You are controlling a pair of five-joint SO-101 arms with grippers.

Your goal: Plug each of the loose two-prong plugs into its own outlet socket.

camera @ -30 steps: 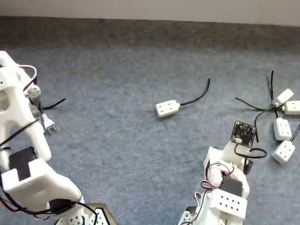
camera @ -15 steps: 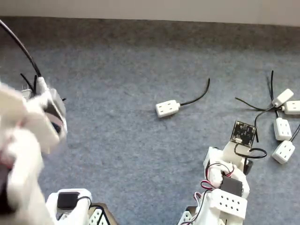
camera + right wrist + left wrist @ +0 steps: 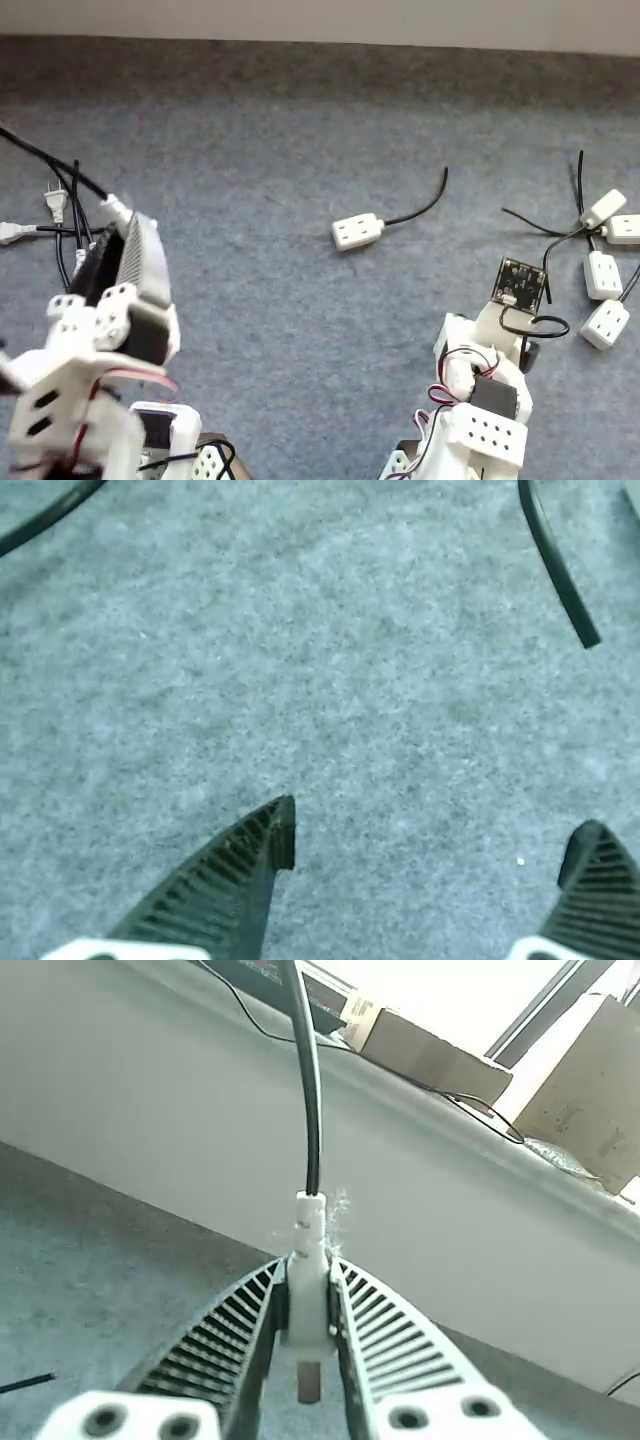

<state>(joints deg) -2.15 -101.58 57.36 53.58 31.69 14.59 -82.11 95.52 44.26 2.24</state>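
Plug (image 3: pixel 308 1222) is pinched tight in our left gripper (image 3: pixel 307 1263), its cord (image 3: pixel 310 1080) running out past the tips. Our right gripper (image 3: pixel 437 820) hangs wide apart over grey carpet (image 3: pixel 300 680), a cord end (image 3: pixel 580 625) ahead.

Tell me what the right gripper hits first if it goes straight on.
Most likely the bare grey carpet just ahead of the open right gripper; the black cable end lies farther on, depth unclear.

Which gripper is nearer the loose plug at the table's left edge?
Left. The left gripper, holding a second plug, is beside the loose plug; the right gripper is across the table.
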